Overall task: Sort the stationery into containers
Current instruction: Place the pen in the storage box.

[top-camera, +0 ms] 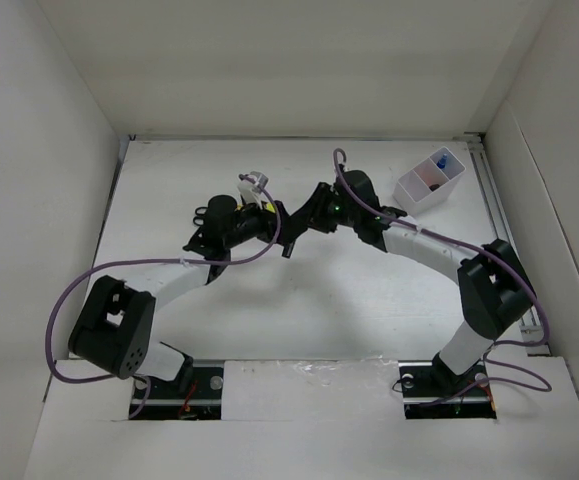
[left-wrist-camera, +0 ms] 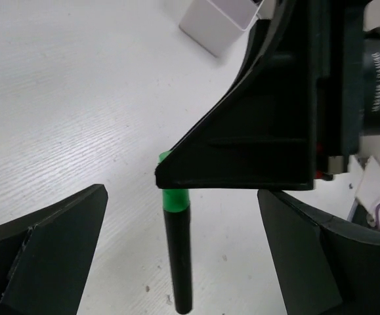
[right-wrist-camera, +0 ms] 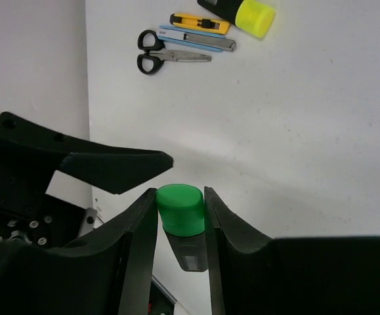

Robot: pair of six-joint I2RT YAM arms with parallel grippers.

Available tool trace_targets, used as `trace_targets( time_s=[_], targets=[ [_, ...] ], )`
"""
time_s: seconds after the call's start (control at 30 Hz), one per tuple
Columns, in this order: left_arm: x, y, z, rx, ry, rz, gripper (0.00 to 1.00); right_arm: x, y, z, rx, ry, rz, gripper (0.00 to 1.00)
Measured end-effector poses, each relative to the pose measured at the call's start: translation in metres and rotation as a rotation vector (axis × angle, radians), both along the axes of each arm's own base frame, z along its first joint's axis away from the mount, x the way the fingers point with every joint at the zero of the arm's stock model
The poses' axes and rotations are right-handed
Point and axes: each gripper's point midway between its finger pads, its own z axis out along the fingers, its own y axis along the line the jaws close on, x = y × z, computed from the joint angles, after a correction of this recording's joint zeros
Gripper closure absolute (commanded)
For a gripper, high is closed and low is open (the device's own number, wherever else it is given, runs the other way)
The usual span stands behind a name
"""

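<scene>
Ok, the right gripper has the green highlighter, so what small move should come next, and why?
Probably lift the right gripper and start it toward the white box. Its fingers are closed on the green-capped highlighter, while the left gripper stands open on either side of the marker's body, clear of it, so nothing seems to hold it back.

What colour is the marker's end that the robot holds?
Green. The marker shows best in the right wrist view.
</scene>
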Motion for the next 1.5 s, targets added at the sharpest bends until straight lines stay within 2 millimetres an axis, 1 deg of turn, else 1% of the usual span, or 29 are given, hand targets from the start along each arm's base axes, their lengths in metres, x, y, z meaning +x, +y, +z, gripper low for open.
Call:
trace_targets(
  time_s=[0.13,0.2,0.27,0.37,0.43,0.5,0.57,0.63,0.73,0.8,0.87,0.93,1.0,1.03,1.07,1.13,1.17,1.23,1.3,1.33,1.37,1.4,1.5],
  targets=[
    [-0.002,0.001,0.018,-0.026,-0.046,0.001,0.00,0.005,-0.005,0.000,0.002,0.003,-0.018,0.78],
    [-0.003,0.001,0.026,-0.038,-0.069,0.000,0.00,0.013,-0.014,0.000,0.004,0.005,-0.043,0.78],
    [-0.004,0.002,0.033,-0.049,-0.089,0.001,0.00,0.024,-0.027,0.000,0.003,0.004,-0.080,0.78],
    [-0.010,0.005,0.041,-0.063,-0.114,0.002,0.00,0.048,-0.057,-0.001,-0.005,-0.001,-0.168,0.78],
    [-0.014,0.007,0.045,-0.071,-0.129,0.002,0.00,0.067,-0.086,0.000,-0.015,-0.012,-0.256,0.78],
    [-0.017,0.008,0.047,-0.079,-0.133,0.003,0.00,0.085,-0.121,0.005,-0.033,-0.033,-0.367,0.78],
    [-0.017,0.007,0.049,-0.093,-0.130,0.004,0.00,0.100,-0.161,0.018,-0.045,-0.072,-0.489,0.78],
    [-0.018,0.006,0.049,-0.107,-0.108,0.001,0.00,0.113,-0.208,0.036,-0.071,-0.129,-0.648,0.78],
    [-0.022,0.005,0.050,-0.149,-0.077,-0.022,0.00,0.119,-0.274,0.063,-0.117,-0.210,-0.885,0.78],
    [-0.024,0.007,0.049,-0.173,-0.055,-0.029,0.00,0.119,-0.310,0.075,-0.150,-0.250,-1.022,0.78],
    [-0.024,0.009,0.048,-0.184,-0.037,-0.024,0.00,0.117,-0.342,0.080,-0.194,-0.273,-1.153,0.78],
    [-0.023,0.011,0.049,-0.190,-0.029,-0.020,0.00,0.114,-0.367,0.078,-0.244,-0.278,-1.258,0.78],
    [-0.023,0.011,0.047,-0.191,-0.015,-0.018,0.06,0.113,-0.385,0.073,-0.303,-0.277,-1.346,0.79],
    [-0.023,0.011,0.046,-0.189,-0.007,-0.016,0.26,0.115,-0.392,0.072,-0.335,-0.278,-1.379,0.79],
    [-0.023,0.012,0.044,-0.188,0.002,-0.010,0.39,0.118,-0.397,0.071,-0.364,-0.280,-1.405,0.79],
    [-0.023,0.013,0.043,-0.183,0.011,0.004,0.57,0.127,-0.407,0.070,-0.432,-0.285,-1.449,0.81],
    [-0.022,0.015,0.043,-0.179,0.013,0.014,0.69,0.132,-0.411,0.071,-0.458,-0.288,-1.466,0.81],
    [-0.022,0.018,0.044,-0.171,0.010,0.033,0.74,0.137,-0.416,0.068,-0.503,-0.288,-1.487,0.81],
    [-0.020,0.021,0.048,-0.167,-0.006,0.058,0.84,0.139,-0.420,0.065,-0.541,-0.285,-1.500,0.81],
    [-0.020,0.023,0.049,-0.164,-0.011,0.070,0.84,0.141,-0.422,0.064,-0.556,-0.283,-1.503,0.81],
    [-0.019,0.024,0.050,-0.159,-0.016,0.084,0.87,0.144,-0.422,0.064,-0.570,-0.283,-1.504,0.81],
    [-0.018,0.025,0.049,-0.152,-0.016,0.097,0.93,0.147,-0.424,0.064,-0.586,-0.285,-1.509,0.81],
    [-0.016,0.027,0.044,-0.132,-0.003,0.128,0.98,0.156,-0.423,0.061,-0.628,-0.286,-1.513,0.81]
  ],
)
